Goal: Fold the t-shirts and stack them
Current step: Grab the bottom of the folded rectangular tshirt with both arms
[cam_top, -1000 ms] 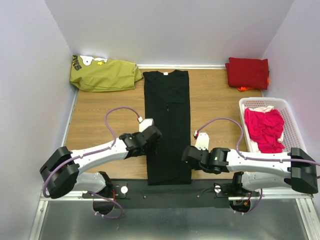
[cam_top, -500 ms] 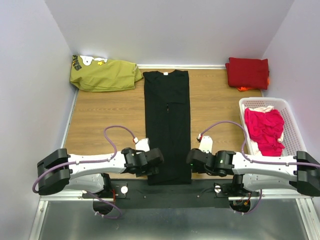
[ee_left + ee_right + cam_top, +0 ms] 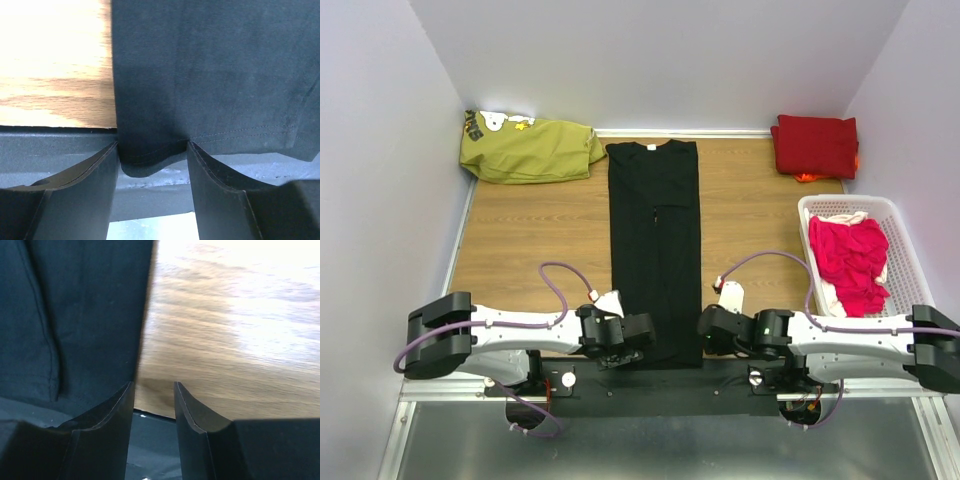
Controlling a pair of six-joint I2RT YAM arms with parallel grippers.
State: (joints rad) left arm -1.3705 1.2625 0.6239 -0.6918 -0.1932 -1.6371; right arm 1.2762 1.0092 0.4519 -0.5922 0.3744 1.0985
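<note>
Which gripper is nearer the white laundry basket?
Right. The right gripper is below-left of the basket; the left gripper lies farther, across the black t-shirt.

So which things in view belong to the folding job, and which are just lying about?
Job: black t-shirt, laid flat mid-table; folded dark red t-shirt, far right corner; pink t-shirts, heaped at right.
Lying about: white basket holding the pink ones; olive garment, far left corner, role unclear.

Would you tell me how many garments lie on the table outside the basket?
3: an olive garment far left, the black t-shirt flat in the middle, a folded dark red t-shirt far right. An orange edge beneath it may be another.
</note>
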